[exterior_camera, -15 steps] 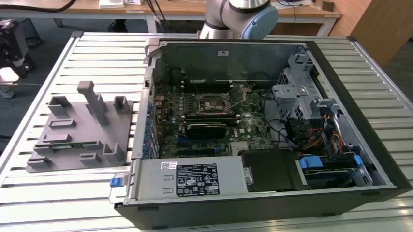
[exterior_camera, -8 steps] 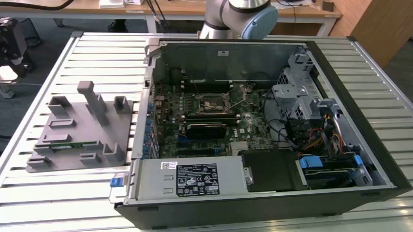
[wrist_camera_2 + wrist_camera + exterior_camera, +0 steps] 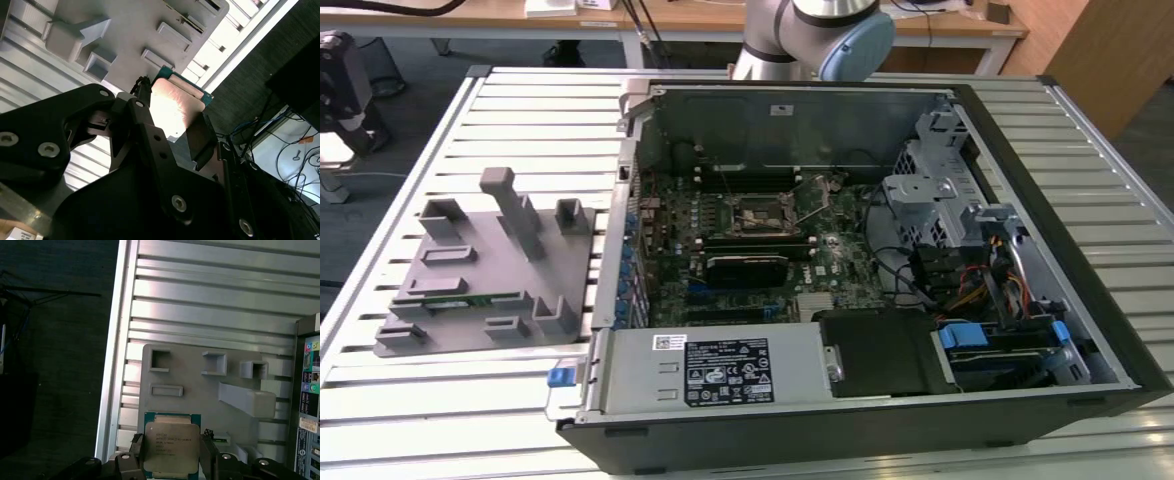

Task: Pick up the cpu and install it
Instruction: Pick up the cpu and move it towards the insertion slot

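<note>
Cpu (image 3: 170, 450) is sitting clamped between the fingers (image 3: 208, 456) in the first wrist view, hanging above the grey holder (image 3: 200, 395) on the slatted table (image 3: 210, 305). In the second wrist view, the fingers are gripping its opposite edges. In the exterior view, an open computer case (image 3: 787, 125) is lying beside the holder.

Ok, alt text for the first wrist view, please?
The gripper holds the cpu by two opposite edges, its metal top facing the camera. Behind it a grey fixture tray lies on a slatted metal table.
</note>
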`<action>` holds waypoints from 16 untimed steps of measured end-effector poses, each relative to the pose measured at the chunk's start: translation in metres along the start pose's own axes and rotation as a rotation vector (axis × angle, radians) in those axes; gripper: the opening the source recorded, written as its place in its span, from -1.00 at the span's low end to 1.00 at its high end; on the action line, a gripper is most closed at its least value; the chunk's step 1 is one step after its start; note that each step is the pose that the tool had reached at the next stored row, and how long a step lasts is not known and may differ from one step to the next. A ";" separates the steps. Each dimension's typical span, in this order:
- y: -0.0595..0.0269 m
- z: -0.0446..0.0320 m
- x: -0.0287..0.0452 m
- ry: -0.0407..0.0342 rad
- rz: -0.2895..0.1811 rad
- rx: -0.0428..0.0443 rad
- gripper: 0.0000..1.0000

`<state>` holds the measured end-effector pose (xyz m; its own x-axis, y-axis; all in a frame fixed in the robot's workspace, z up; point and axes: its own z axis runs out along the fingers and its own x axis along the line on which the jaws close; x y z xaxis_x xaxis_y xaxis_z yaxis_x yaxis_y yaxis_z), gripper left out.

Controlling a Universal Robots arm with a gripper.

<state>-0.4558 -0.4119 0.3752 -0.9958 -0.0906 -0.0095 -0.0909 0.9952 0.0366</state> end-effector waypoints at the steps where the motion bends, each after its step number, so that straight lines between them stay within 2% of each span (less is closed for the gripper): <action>1: 0.0000 -0.0005 0.0000 0.0000 0.000 0.0000 0.06; 16: 0.0003 -0.0083 -0.0001 0.0000 0.000 0.0000 0.06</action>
<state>-0.4558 -0.4119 0.3835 -0.9958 -0.0906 -0.0095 -0.0909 0.9952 0.0366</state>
